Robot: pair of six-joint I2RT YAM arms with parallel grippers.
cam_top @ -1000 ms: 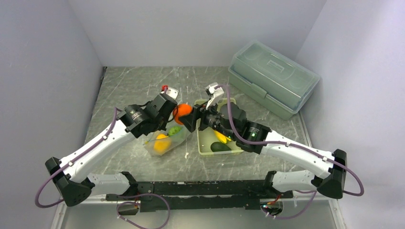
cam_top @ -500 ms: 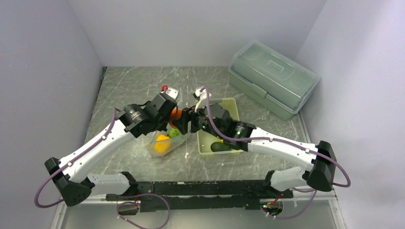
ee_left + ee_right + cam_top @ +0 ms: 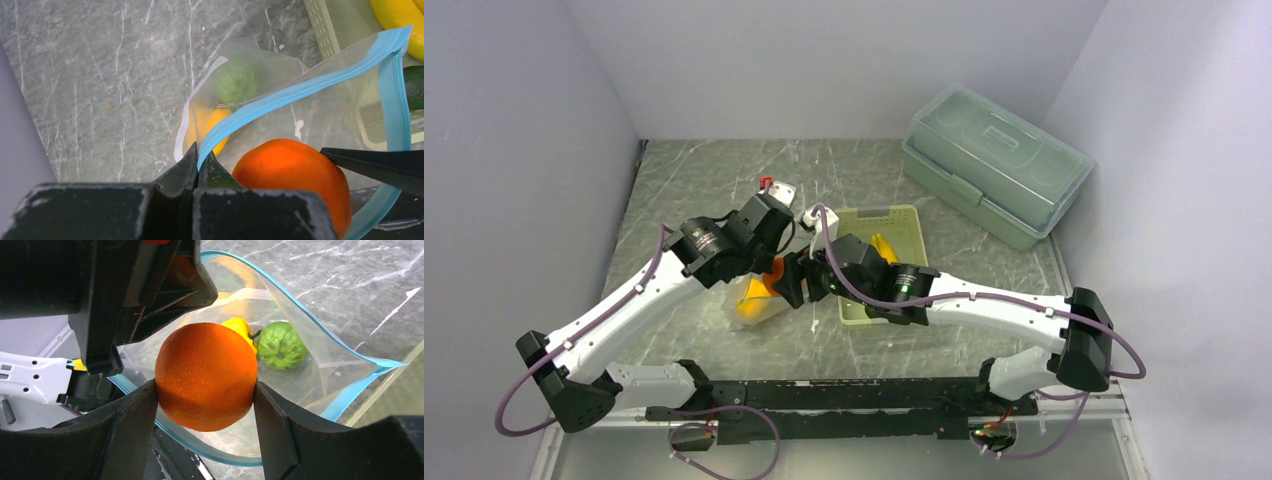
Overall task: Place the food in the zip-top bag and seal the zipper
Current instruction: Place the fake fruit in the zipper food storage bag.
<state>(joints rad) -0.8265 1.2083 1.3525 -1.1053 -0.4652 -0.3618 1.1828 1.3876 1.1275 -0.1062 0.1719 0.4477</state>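
Note:
The zip-top bag [image 3: 330,110] lies on the marble top with its mouth held open. My left gripper [image 3: 199,162] is shut on the light blue zipper [image 3: 300,87] at the mouth's edge. My right gripper [image 3: 206,389] is shut on the orange ball [image 3: 206,375] and holds it in the mouth of the bag [image 3: 310,370]. A bumpy green fruit [image 3: 281,346] and a yellow-orange pepper [image 3: 240,327] lie deeper inside. Yellow bananas [image 3: 397,20] and a dark green avocado [image 3: 415,87] rest in the pale green basket [image 3: 320,25]. In the top view both grippers meet over the bag [image 3: 754,300].
The pale green basket [image 3: 904,215] stands just right of the bag, under my right arm. A large translucent lidded box [image 3: 994,165] sits at the back right. Grey walls close in on the left, back and right.
My right gripper has carried the orange ball left and down, from beside the basket to the bag's open mouth. The left gripper has kept its hold on the zipper.

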